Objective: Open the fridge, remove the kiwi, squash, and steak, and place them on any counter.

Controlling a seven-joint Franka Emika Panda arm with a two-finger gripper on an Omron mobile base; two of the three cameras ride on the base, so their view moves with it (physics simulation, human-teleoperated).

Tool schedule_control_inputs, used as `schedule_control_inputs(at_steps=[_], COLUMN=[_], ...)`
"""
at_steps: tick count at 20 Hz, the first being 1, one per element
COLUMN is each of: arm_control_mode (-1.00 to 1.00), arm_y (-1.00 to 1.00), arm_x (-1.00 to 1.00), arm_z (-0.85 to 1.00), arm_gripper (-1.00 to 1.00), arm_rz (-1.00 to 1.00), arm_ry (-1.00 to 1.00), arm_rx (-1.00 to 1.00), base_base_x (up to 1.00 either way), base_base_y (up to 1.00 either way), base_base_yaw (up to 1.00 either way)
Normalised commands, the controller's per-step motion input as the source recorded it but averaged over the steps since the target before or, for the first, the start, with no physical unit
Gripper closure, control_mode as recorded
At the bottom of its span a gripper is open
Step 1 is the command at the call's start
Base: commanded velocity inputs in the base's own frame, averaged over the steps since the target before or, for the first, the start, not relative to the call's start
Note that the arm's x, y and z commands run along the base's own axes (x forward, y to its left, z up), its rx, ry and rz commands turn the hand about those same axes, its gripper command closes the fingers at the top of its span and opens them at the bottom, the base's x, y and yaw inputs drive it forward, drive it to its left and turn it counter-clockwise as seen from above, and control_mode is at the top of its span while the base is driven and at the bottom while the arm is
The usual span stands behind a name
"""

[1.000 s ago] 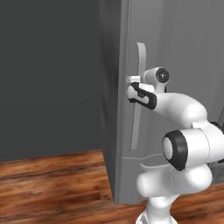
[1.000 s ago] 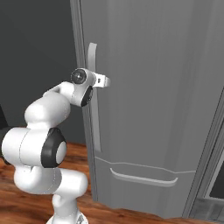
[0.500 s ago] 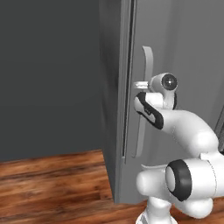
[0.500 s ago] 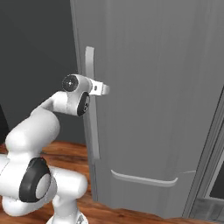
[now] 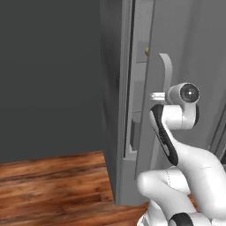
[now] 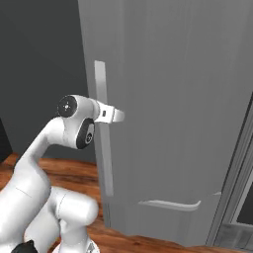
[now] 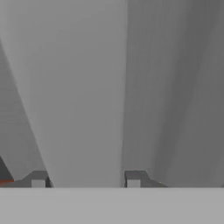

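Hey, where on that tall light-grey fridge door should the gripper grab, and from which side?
Grip the long vertical bar handle of the light-grey fridge door at mid-height, coming straight at the door's front, one finger either side. The bar stands off the door, and the gripper already straddles it there.

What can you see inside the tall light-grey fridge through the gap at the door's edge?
The light-grey fridge door is ajar. The gap shows grey interior shelving and a small yellow-orange speck. The door covers everything else.

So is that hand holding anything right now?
Hand: closed around the fridge handle, a finger on each side; the fridge door stands slightly ajar.
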Motion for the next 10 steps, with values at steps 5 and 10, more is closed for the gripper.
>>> schedule_control_inputs(at_steps=[5, 10], arm_control_mode=[-1.00, -1.00], arm_y=[-0.56, -0.51], arm_x=[-1.00, -1.00], arm_z=[-0.28, -0.25], arm_gripper=[1.00, 1.00], arm_rz=[-0.01, -0.01], arm_ry=[0.17, 0.18], arm_rx=[-0.04, -0.04], base_base_x=[0.00, 0.00], base_base_y=[0.00, 0.00], base_base_yaw=[0.00, 0.00])
